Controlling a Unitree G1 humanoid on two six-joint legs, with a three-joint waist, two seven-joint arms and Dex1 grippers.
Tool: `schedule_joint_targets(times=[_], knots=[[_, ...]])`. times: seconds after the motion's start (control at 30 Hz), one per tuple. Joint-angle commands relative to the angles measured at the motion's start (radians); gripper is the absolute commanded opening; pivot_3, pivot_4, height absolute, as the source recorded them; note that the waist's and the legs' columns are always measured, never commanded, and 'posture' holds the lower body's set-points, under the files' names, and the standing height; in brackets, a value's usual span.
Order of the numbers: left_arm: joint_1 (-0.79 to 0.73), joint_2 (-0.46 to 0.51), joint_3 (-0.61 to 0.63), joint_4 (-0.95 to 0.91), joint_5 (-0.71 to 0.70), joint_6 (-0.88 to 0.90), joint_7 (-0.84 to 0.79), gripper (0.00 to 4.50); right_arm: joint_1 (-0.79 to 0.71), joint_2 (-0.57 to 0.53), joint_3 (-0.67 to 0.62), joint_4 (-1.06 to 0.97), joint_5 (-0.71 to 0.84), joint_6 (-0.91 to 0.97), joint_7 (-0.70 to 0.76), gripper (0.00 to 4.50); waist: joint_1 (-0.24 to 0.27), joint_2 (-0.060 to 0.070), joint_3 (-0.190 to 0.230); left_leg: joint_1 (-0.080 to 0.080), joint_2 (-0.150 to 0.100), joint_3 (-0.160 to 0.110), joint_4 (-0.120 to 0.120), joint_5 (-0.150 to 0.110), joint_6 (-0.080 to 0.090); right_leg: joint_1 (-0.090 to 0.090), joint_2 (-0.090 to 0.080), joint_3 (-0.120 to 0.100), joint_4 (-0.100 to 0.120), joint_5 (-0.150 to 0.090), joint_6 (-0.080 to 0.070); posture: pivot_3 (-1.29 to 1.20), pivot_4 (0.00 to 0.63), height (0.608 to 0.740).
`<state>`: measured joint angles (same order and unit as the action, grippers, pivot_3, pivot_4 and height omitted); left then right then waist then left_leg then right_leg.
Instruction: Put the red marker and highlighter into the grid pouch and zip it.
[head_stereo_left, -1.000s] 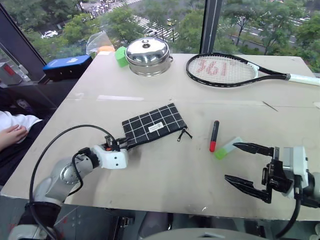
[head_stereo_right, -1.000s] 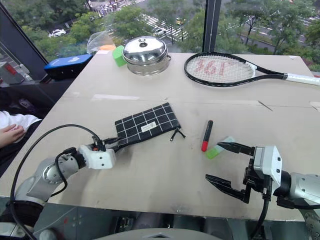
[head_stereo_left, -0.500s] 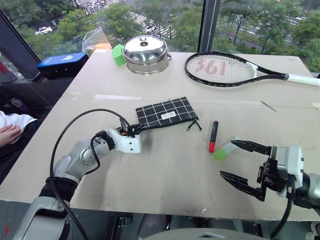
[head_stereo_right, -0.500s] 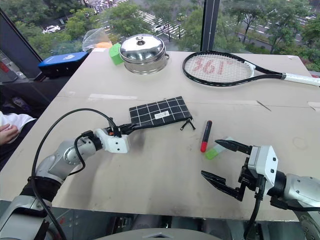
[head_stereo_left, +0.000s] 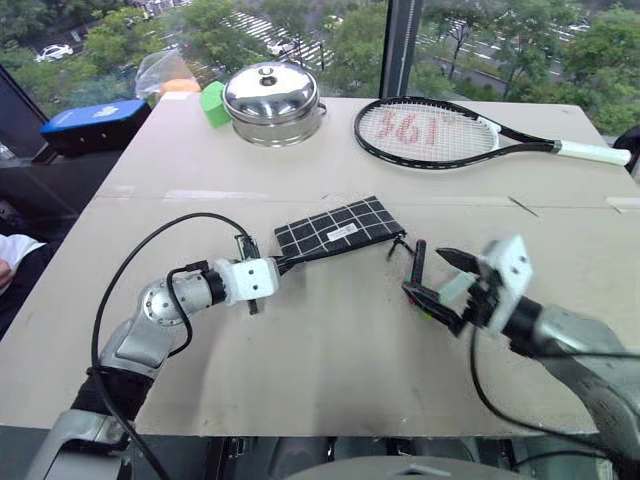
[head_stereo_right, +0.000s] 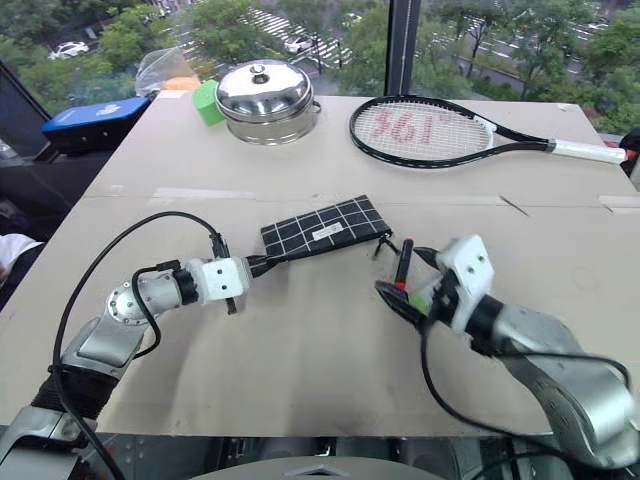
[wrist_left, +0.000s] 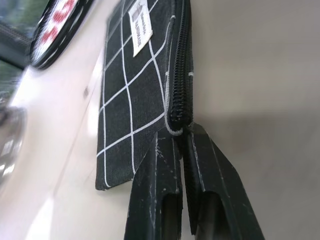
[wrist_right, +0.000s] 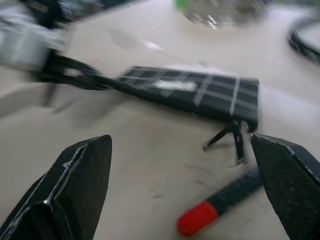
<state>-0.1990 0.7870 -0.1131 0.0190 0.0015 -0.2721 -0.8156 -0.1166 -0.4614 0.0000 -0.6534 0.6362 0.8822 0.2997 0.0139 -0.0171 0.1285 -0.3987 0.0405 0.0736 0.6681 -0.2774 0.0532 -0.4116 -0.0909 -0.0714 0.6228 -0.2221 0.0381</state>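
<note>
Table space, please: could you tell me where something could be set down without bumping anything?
Free: the near strip of the table below the grid pouch, and the band between pouch and racket. Crowded: around the red marker and highlighter, where the open right pincer sits.

Woven cloth grid pouch (head_stereo_left: 338, 228) (matt), polished metal pot (head_stereo_left: 271, 103), matt tabletop (head_stereo_left: 330, 340)

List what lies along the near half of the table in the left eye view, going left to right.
Left gripper, shut on the corner of the grid pouch → pouch's black pull cord → red marker → right gripper, open by the marker.
</note>
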Motion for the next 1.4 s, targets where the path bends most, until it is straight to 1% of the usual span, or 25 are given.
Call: schedule_joint_targets(times=[0.03,0.17,0.3,0.33,0.4,0.43,0.5,0.63,0.67,1.0,1.3,1.4], knots=[[0.010,0.018,0.050,-0.083,-0.069,0.081,-0.034,0.06,-0.102,0.075,-0.015,0.117,-0.015,0.135,-0.137,4.50,0.001,0.002,0.001,0.000,0.000,0.000,0.000,0.000,0.000,0.000,0.000,0.000,0.000,0.000,0.000,0.00,0.150,0.740],[0.015,0.015,0.057,-0.103,-0.075,0.105,-0.046,0.06,-0.198,0.140,-0.057,0.215,-0.008,0.207,-0.180,4.50,0.000,0.004,0.002,0.000,-0.001,0.001,0.000,0.000,0.000,0.000,0.002,0.000,0.000,0.000,0.000,0.00,0.150,0.740],[0.016,0.011,0.059,-0.107,-0.070,0.111,-0.047,0.06,-0.245,0.179,-0.104,0.242,0.025,0.263,-0.188,4.50,-0.001,0.004,0.002,0.000,-0.001,0.000,0.000,0.000,0.000,0.000,0.003,0.000,0.001,0.001,0.002,0.00,0.150,0.740],[0.017,0.010,0.060,-0.107,-0.069,0.110,-0.047,0.02,-0.250,0.182,-0.110,0.240,0.030,0.277,-0.186,4.24,-0.001,0.004,0.002,0.000,-0.001,0.000,-0.001,0.000,0.000,0.000,0.003,0.000,0.001,0.002,0.004,0.00,0.150,0.740],[0.021,0.007,0.063,-0.104,-0.069,0.106,-0.044,0.00,-0.253,0.178,-0.112,0.233,0.029,0.300,-0.184,3.62,-0.002,0.004,0.002,0.000,-0.001,0.000,-0.001,0.000,0.000,0.000,0.003,0.000,0.001,0.002,0.004,0.00,0.150,0.740],[0.023,0.007,0.063,-0.101,-0.067,0.102,-0.043,0.00,-0.254,0.180,-0.115,0.230,0.029,0.307,-0.185,3.19,-0.002,0.004,0.002,0.000,-0.001,0.000,-0.001,0.000,0.000,0.000,0.003,0.000,0.001,0.002,0.004,0.00,0.150,0.740],[0.026,0.006,0.064,-0.097,-0.065,0.097,-0.042,0.00,-0.253,0.185,-0.123,0.224,0.030,0.322,-0.188,2.11,-0.003,0.004,0.002,0.000,-0.001,0.000,-0.001,0.000,0.000,0.000,0.003,0.000,0.001,0.002,0.004,0.00,0.150,0.740],[0.028,0.000,0.061,-0.094,-0.060,0.091,-0.037,0.00,-0.253,0.196,-0.129,0.222,0.028,0.337,-0.192,0.30,-0.003,0.004,0.002,0.000,0.000,0.000,-0.001,0.000,0.000,0.000,0.004,0.000,0.001,0.002,0.004,0.00,0.150,0.740],[0.029,-0.002,0.061,-0.096,-0.059,0.091,-0.035,0.00,-0.254,0.198,-0.129,0.222,0.028,0.338,-0.193,0.08,-0.003,0.004,0.002,0.000,0.000,0.000,-0.001,0.000,0.000,0.000,0.004,0.000,0.001,0.002,0.004,0.00,0.150,0.740],[0.031,-0.023,0.056,-0.122,-0.061,0.120,-0.021,0.00,-0.273,0.190,-0.121,0.200,0.033,0.316,-0.166,0.08,-0.003,0.004,0.002,0.000,-0.001,0.001,-0.001,0.000,0.000,0.000,0.004,0.001,0.001,0.003,0.005,0.00,0.150,0.740],[-0.010,-0.085,0.043,-0.189,-0.075,0.263,0.006,0.00,-0.309,0.156,-0.083,0.136,0.047,0.326,-0.112,0.08,-0.003,0.004,0.002,0.000,-0.001,0.000,0.000,0.000,0.000,0.000,0.004,0.001,0.001,0.003,0.005,0.00,0.150,0.740],[-0.029,-0.112,0.035,-0.218,-0.080,0.313,0.014,0.00,-0.327,0.138,-0.047,0.127,0.037,0.337,-0.104,0.08,-0.003,0.004,0.002,0.000,-0.001,0.000,0.000,0.000,0.000,0.000,0.004,0.001,0.002,0.003,0.005,0.00,0.150,0.740]])
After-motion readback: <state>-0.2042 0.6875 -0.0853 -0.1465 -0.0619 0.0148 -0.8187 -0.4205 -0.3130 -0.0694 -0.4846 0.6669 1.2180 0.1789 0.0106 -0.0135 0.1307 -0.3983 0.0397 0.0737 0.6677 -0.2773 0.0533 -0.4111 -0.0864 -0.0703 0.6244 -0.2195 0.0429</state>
